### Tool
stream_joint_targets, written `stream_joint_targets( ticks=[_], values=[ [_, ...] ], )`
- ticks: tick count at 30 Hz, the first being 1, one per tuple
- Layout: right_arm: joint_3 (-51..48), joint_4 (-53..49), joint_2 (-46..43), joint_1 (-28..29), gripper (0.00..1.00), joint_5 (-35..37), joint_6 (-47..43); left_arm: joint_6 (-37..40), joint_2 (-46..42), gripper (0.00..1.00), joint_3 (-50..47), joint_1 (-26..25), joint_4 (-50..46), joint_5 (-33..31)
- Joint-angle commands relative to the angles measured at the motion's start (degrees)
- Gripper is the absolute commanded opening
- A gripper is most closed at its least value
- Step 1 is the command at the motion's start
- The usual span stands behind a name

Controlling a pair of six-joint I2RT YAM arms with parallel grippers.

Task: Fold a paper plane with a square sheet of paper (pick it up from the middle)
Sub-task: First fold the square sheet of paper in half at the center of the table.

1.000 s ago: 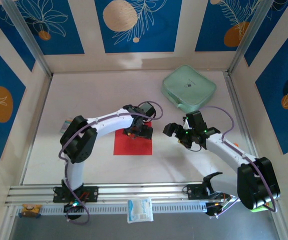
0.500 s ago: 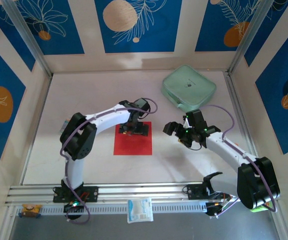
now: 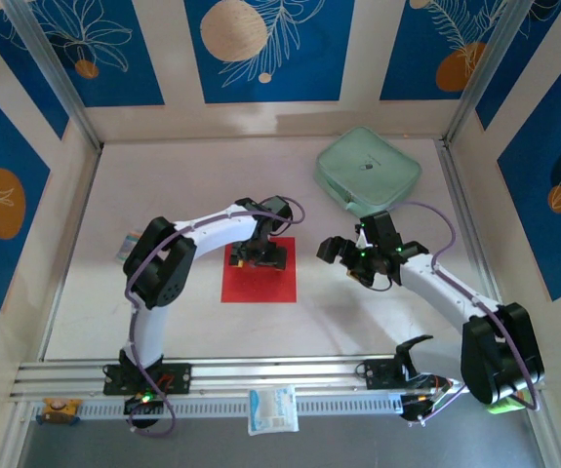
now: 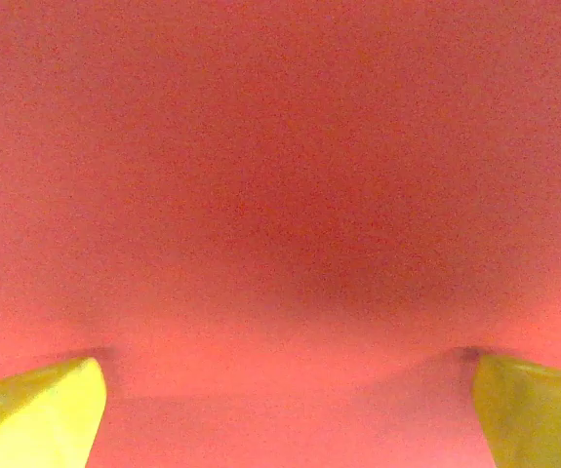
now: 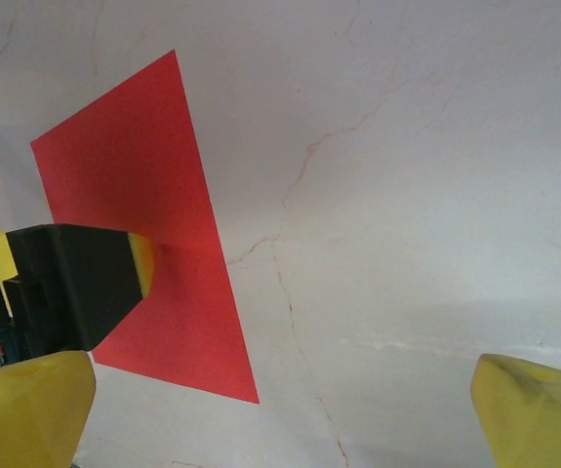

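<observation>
The square sheet of paper point(image 3: 259, 283) lies flat and unfolded on the table, bright red. My left gripper point(image 3: 260, 255) points down onto the sheet's far half. In the left wrist view the red paper point(image 4: 280, 195) is very close, and the left gripper point(image 4: 285, 414) is open, its yellow fingertips point(image 4: 36, 414) spread wide with nothing between them. My right gripper point(image 3: 343, 255) hovers to the right of the sheet, off the paper. In its wrist view the right gripper point(image 5: 280, 414) is open over bare table, with the sheet point(image 5: 134, 185) to its left and a left-gripper finger point(image 5: 75, 278) resting on the sheet.
A mint-green zip case point(image 3: 369, 173) sits at the back right, beyond the right arm. A white printed packet point(image 3: 272, 409) lies on the front rail. A small object point(image 3: 129, 244) rests at the table's left. Walls enclose the table on three sides.
My left gripper has turned and shifted slightly left over the sheet's far half, now sitting low against the paper. The right arm has hardly moved.
</observation>
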Motion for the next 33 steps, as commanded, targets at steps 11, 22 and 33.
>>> stream_joint_targets(
  ticks=[11,22,33],
  values=[
    [2.06,-2.08,0.75,0.6,0.99,-0.24,-0.65,-2.45,2.21,0.96,-1.38,-0.02,-0.68,1.18],
    [2.21,-2.6,0.63,0.6,0.99,-0.17,-0.71,-2.89,4.03,0.96,-4.59,-0.12,0.86,0.96],
    [1.95,-2.35,0.39,0.62,0.99,-0.08,-0.18,-2.72,4.24,0.93,-4.68,-0.27,1.44,1.36]
  ],
)
